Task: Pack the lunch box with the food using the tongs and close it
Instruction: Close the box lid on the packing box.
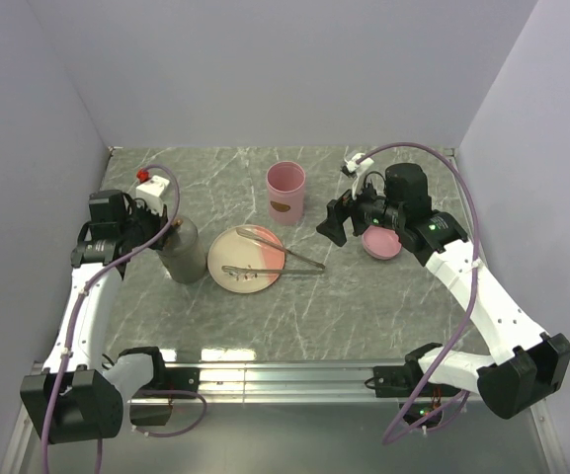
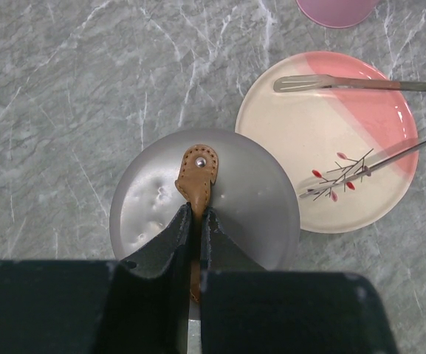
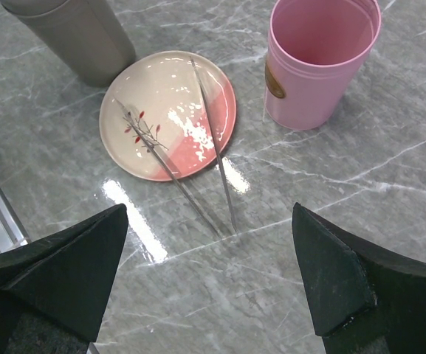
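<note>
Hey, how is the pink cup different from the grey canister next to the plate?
The pink cup is glossy pink; the grey canister is matte grey. The cup is open on top; the canister is capped by a lid with a brown tab. The cup stands free; the canister's tab is pinched by the left gripper. Both stand upright on the table beside the plate.

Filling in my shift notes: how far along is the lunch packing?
Done: nothing packed that I can see; no food is in view. In hand: the left claw is shut on the brown tab atop the grey container. Left: the tongs lie untouched across the plate, right claw open nearby; packing and closing remain.
</note>
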### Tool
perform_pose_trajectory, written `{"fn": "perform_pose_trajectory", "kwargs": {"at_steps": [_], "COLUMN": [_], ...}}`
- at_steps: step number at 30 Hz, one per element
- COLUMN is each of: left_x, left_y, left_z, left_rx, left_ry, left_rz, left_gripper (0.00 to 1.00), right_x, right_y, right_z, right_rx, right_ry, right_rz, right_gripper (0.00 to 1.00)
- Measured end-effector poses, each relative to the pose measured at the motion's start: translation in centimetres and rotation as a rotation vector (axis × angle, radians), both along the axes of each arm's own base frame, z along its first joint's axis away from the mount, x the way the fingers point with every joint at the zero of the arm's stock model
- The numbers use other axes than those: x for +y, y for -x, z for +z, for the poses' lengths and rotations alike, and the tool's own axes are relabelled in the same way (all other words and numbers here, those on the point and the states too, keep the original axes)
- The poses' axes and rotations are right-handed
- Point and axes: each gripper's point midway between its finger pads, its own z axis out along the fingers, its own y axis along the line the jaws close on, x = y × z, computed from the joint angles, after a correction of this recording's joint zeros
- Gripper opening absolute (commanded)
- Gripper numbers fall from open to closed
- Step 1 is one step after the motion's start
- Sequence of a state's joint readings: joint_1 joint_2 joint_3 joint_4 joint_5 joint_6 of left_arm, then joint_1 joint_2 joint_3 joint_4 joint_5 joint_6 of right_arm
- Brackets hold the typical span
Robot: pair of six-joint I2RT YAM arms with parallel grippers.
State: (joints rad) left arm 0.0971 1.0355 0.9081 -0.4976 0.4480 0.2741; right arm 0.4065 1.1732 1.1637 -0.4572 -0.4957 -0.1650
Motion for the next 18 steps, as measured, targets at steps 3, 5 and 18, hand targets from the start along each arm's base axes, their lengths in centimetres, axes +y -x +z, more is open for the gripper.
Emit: {"fn": "perform_pose_trajectory", "kwargs": {"at_steps": [3,5,18], "left_x": [0.0,0.0,-0.2], "left_y": [0.0,0.0,-0.1], "left_z": [-0.1,-0.3,-1.6], "left_rx": [0.002,0.004,0.018], "left_ry": [-0.002,-0.007,-0.024], "left_rz": [-0.002,-0.006,-0.048], "left_gripper": [0.00,0.00,0.00], "right_x": [0.0,0.0,0.1], "right_y": [0.0,0.0,-0.1], "right_z": [0.0,0.0,-0.3], "right_rx": [0.000,0.000,0.010], "right_ry": [0.000,0.000,0.003], "right_rz": [0.001,0.001,0.002], "right_gripper": [0.98,0.98,0.98]}}
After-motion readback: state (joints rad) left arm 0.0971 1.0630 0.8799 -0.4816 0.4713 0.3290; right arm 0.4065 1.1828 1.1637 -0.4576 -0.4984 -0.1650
